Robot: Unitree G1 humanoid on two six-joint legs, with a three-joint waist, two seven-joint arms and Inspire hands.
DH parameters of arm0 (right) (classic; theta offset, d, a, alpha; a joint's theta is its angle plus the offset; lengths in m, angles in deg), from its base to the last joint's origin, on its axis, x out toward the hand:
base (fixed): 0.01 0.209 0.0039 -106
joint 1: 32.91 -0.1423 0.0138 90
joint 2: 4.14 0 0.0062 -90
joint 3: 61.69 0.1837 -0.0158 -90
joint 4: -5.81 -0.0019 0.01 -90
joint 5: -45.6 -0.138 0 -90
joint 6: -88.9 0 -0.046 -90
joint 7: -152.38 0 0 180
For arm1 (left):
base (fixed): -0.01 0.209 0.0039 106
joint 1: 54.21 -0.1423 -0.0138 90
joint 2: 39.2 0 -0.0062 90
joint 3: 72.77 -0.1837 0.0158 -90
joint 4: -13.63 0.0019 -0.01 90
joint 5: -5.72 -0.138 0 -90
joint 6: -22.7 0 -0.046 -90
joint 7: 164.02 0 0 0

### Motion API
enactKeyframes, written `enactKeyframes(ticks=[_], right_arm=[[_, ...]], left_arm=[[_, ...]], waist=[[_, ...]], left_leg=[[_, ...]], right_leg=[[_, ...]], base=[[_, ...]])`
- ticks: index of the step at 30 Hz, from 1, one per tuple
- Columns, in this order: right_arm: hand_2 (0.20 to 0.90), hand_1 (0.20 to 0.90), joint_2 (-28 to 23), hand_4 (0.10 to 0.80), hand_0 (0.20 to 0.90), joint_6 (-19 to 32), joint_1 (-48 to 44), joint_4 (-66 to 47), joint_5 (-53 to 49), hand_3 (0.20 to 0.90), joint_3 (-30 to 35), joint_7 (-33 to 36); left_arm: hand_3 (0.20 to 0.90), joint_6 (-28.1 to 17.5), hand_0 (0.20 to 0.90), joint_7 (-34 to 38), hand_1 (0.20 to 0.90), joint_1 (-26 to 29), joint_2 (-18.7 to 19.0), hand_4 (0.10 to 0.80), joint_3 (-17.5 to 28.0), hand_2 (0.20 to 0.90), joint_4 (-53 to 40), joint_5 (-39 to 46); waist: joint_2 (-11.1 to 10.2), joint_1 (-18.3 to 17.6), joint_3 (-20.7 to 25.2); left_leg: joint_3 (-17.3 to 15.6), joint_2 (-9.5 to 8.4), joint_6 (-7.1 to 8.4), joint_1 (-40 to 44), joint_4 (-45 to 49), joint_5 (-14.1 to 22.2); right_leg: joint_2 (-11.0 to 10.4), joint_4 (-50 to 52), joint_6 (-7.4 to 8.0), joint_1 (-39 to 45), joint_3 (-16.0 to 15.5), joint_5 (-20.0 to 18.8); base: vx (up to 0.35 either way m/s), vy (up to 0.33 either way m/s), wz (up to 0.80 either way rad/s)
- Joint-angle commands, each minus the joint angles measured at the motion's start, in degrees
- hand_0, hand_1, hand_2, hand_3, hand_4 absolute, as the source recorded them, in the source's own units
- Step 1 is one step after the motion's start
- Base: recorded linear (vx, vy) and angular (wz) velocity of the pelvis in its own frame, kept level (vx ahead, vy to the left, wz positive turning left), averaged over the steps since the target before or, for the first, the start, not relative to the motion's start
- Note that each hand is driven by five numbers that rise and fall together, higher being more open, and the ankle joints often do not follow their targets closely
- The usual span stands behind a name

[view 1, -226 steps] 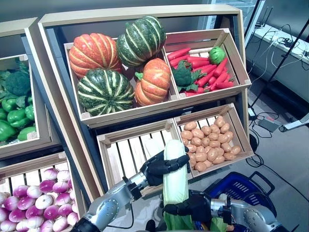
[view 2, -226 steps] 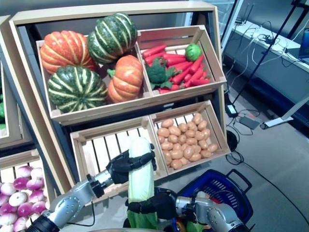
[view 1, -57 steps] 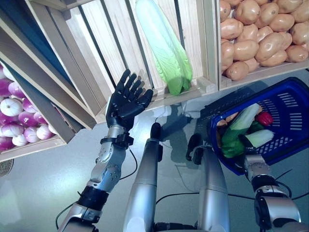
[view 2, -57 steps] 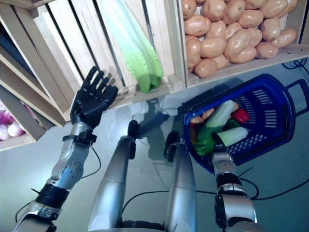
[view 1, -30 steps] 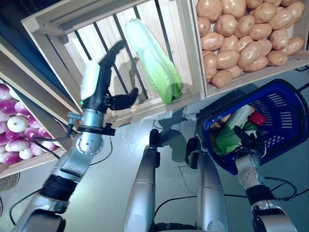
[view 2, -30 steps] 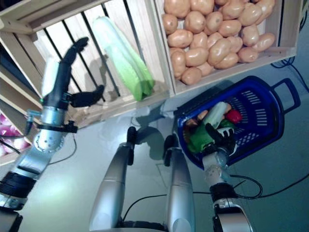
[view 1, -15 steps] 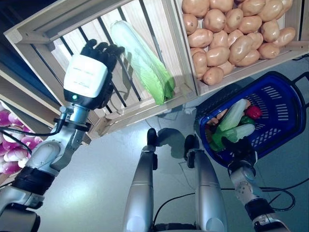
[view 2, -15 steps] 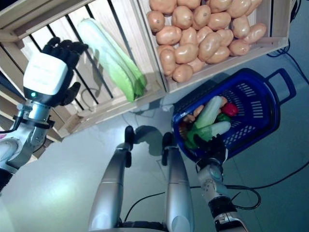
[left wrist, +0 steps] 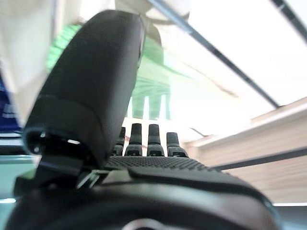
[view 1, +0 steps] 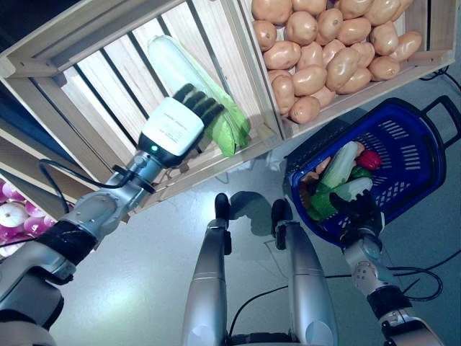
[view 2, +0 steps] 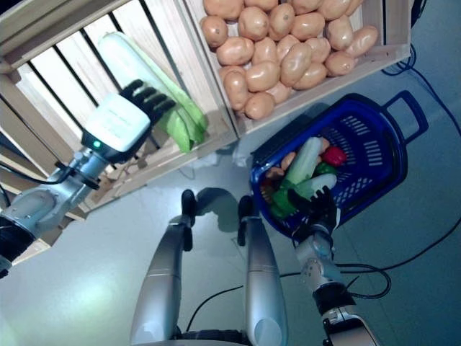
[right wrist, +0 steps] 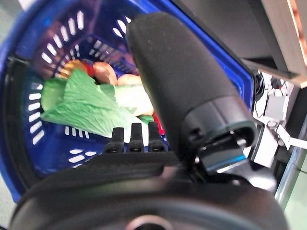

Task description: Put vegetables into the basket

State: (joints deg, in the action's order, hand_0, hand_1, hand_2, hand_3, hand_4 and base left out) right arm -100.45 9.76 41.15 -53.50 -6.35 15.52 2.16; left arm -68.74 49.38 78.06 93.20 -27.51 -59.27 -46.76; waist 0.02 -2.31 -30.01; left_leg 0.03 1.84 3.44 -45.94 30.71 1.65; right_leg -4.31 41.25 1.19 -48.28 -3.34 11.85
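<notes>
A long pale-green cabbage (view 1: 167, 59) lies in a slatted wooden crate (view 1: 108, 86) on the stand. My left hand (view 1: 176, 126) reaches into that crate, with its straight fingers (view 1: 200, 97) held over the cabbage's middle. In the left wrist view the thumb (left wrist: 91, 86) stands apart and the green leaves (left wrist: 153, 81) lie just past the fingers. The blue basket (view 1: 407, 162) stands on the floor at the right and holds pale cabbages (view 1: 338, 166), a red vegetable (view 1: 369, 160) and orange ones. My right hand (view 1: 358, 213) is open at the basket's near rim, and it also shows in the right wrist view (right wrist: 187, 96).
A crate of potatoes (view 1: 324, 50) sits directly above the basket. Purple-and-white bulbs (view 1: 11, 216) lie in a lower crate at the far left. The grey floor lies between the stand and the basket.
My left hand has moved right across the crate and its fingers now hover over the cabbage. The camera has shifted a lot. My right hand has moved down to the basket's rim.
</notes>
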Motion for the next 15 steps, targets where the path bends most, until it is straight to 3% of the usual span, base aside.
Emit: enactKeyframes(ticks=[1, 10, 15], right_arm=[[0.900, 0.900, -4.0, 0.800, 0.900, 2.0, -0.2, -2.9, 1.8, 0.900, -0.1, 1.5], [0.900, 0.900, -3.3, 0.800, 0.900, 1.3, -0.8, -3.1, 3.3, 0.900, -0.9, 2.5], [0.900, 0.900, -3.2, 0.800, 0.900, 0.6, -1.4, -3.2, 3.8, 0.900, -1.1, 2.9]], left_arm=[[0.900, 1.8, 0.900, 7.2, 0.900, 6.2, -1.5, 0.800, 3.5, 0.900, -1.5, -1.3], [0.900, -0.9, 0.900, 7.8, 0.900, 9.7, -3.2, 0.800, 0.6, 0.900, -1.4, -6.3], [0.900, 1.4, 0.900, 15.3, 0.900, 11.4, -5.1, 0.800, 0.7, 0.900, 3.7, -7.3]], waist=[[1.6, -1.8, 0.2], [1.4, -2.6, 0.2], [1.0, -3.3, 0.2]], left_leg=[[-3.9, -0.60, -2.27, -0.3, -1.0, 0.0], [-4.4, -0.52, -2.22, -0.5, -1.8, -0.1], [-4.5, -0.39, -2.26, -1.1, -1.4, -0.1]], right_leg=[[0.2, -8.7, 0.69, 2.6, -0.6, -9.2], [0.5, -9.5, 0.91, 2.0, -0.3, -9.6], [0.9, -9.6, 1.00, 1.2, 0.1, -10.0]], base=[[-0.015, 0.006, -0.04], [0.000, 0.000, 0.00], [-0.005, 0.017, -0.03]])
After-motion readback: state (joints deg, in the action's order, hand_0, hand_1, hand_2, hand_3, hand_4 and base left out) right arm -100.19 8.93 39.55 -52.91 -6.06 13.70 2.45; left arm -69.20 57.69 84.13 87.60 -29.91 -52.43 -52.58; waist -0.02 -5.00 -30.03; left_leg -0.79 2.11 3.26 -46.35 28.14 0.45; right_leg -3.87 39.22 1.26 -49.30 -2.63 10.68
